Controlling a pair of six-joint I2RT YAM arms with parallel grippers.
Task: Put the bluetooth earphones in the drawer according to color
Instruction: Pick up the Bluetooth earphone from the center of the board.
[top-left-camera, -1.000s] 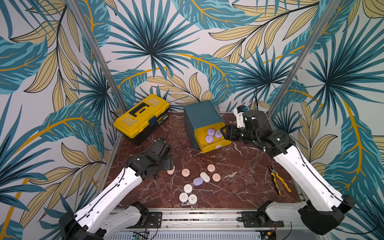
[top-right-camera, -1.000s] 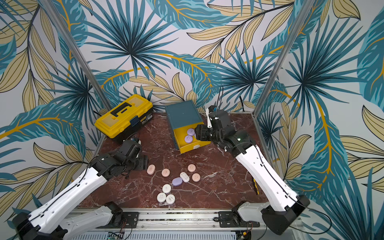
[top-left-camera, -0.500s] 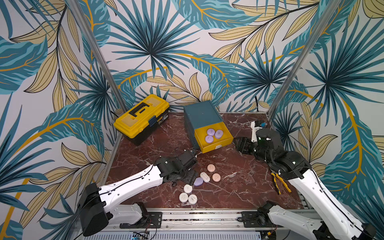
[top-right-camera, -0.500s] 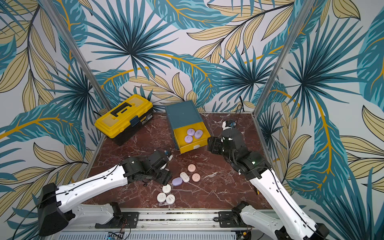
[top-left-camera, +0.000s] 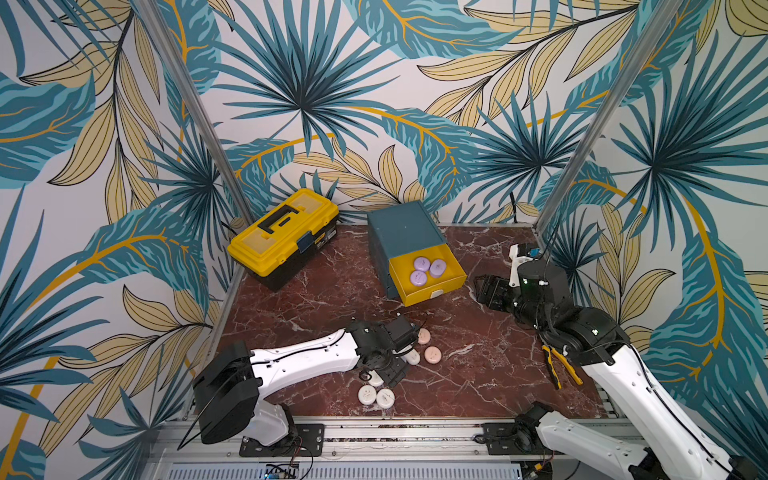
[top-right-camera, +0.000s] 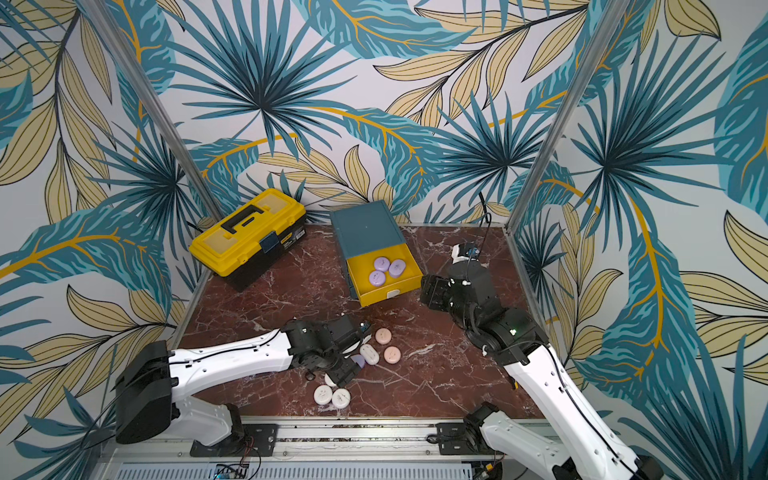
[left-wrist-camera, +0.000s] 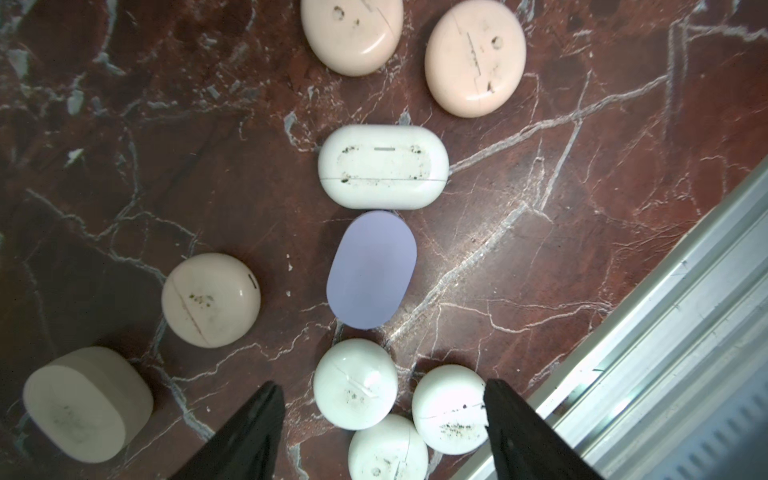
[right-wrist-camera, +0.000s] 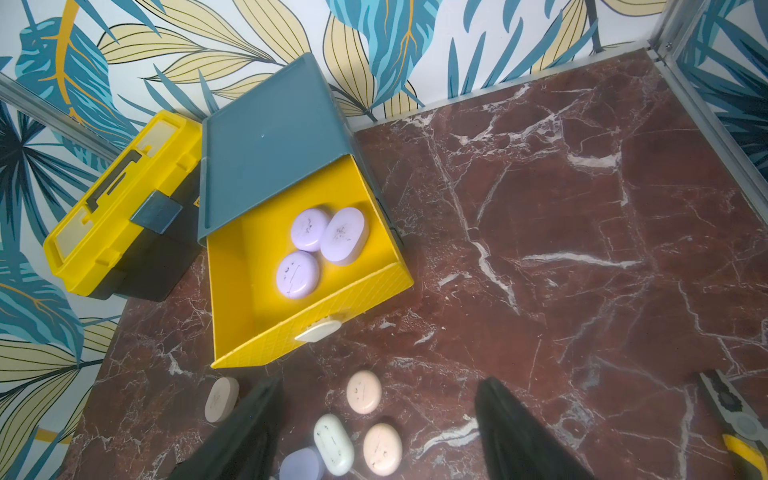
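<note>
- Your left gripper (left-wrist-camera: 381, 382) hangs over the tabletop (top-left-camera: 316, 299), fingers spread wide with nothing between them.
- Your right gripper (right-wrist-camera: 379, 380) is spread wide too and holds nothing. It hangs near the front corner of the pulled-out yellow drawer (top-left-camera: 415, 296), on the right-arm side.
- The chest (top-left-camera: 401, 226) stands at the back of the table. Its long axis runs from the wall toward you, skewed a little toward your right arm. The yellow drawer, the top one, is pulled out along that line, white tab (right-wrist-camera: 318, 331) facing front.
- Three purple cases (right-wrist-camera: 309, 229) lie flat in that drawer, touching.
- One more purple case (left-wrist-camera: 371, 269) lies flat on the table, in line with the gap between the left fingers. Its long axis stands crosswise to that of the white oblong case (left-wrist-camera: 383, 166) just beside its far end.
- Three round white cases (left-wrist-camera: 355, 382) cluster beneath the left fingers; pink ones (left-wrist-camera: 476, 56) lie scattered around.
- The tabletop is dark red marble with white veins, edged at the front by a metal rail (top-left-camera: 374, 432).
- Leaf-print walls (top-left-camera: 291, 83) close three sides. A yellow toolbox (top-left-camera: 282, 232) sits in the back left corner, and pliers (top-left-camera: 561, 368) lie near the right arm.
</note>
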